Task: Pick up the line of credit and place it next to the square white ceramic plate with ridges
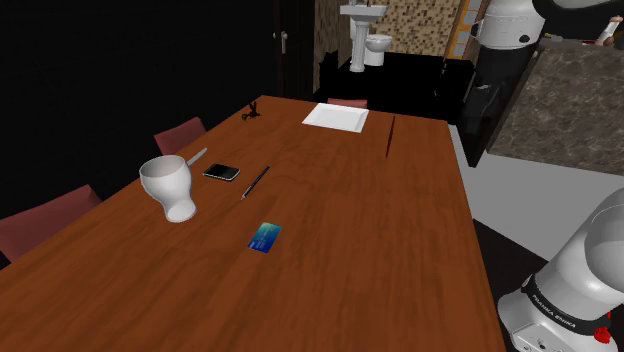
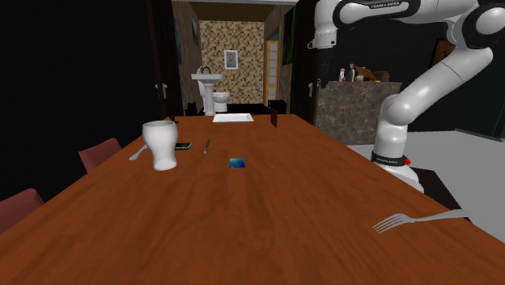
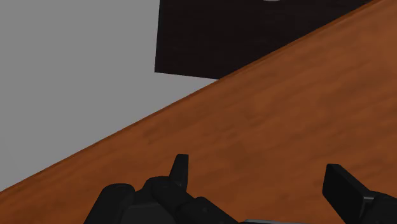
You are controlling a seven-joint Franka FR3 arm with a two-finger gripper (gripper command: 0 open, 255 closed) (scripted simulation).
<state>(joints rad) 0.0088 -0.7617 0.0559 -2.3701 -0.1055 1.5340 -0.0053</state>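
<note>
Not started: blue card [image 1: 265, 237] flat on table [image 1: 390, 260], white square plate [image 1: 336, 116] well apart at its 1 o'clock, gripper [image 3: 259, 168] spread, empty.

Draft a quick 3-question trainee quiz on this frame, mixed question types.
1. True or false: the blue card lies flat on the table, well apart from the white square plate.
2. Which lies nearest the white cup? A) black phone B) white square plate C) blue card
3. Fill in: in the wrist view the jaws stand ____, with nothing between them.

Key: 1 true; 2 A; 3 open.
</note>
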